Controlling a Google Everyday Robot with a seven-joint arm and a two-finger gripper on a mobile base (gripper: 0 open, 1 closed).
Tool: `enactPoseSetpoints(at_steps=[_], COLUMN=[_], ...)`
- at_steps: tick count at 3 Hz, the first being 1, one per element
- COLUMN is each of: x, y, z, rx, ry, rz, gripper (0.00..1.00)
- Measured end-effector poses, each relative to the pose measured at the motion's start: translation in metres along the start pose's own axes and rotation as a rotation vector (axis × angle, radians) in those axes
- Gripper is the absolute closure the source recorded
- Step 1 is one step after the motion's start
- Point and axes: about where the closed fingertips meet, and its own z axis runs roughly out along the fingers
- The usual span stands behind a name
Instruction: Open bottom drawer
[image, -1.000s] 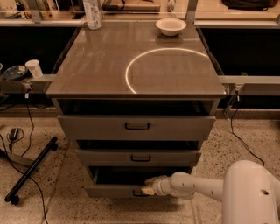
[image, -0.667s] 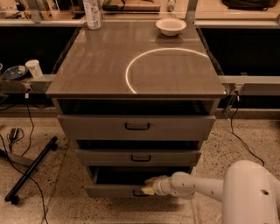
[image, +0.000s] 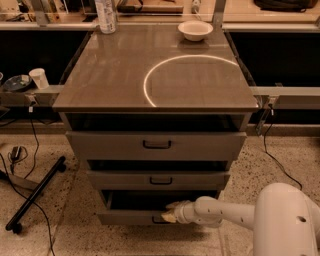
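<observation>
Bottom drawer (image: 125, 218) lowest of three in cabinet (image: 100, 75), front drawn slightly out, handle (image: 156, 220) mostly hidden behind gripper (image: 167, 218) at front centre, grip state impossible to tell; white arm (image: 225, 212) rightward, cut off by lower edge.

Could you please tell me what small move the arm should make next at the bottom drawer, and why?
Probably a short, straight pull of the gripper away from the metal cabinet, towards the camera. It sits at the small black loop handle of the grey-brown metal bottom drawer, whose front stands only a little forward with a dark gap above it, so the drawer looks partly open.
</observation>
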Motion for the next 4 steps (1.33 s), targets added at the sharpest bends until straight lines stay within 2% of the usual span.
enactPoseSetpoints(at_steps=[1, 2, 4], x=[0.0, 0.011, 0.022], y=[0.0, 0.005, 0.02], z=[0.0, 0.01, -0.002], rx=[0.0, 0.0, 0.005], ry=[0.0, -0.001, -0.007], rz=[0.0, 0.023, 0.006], gripper=[0.0, 0.0, 0.0])
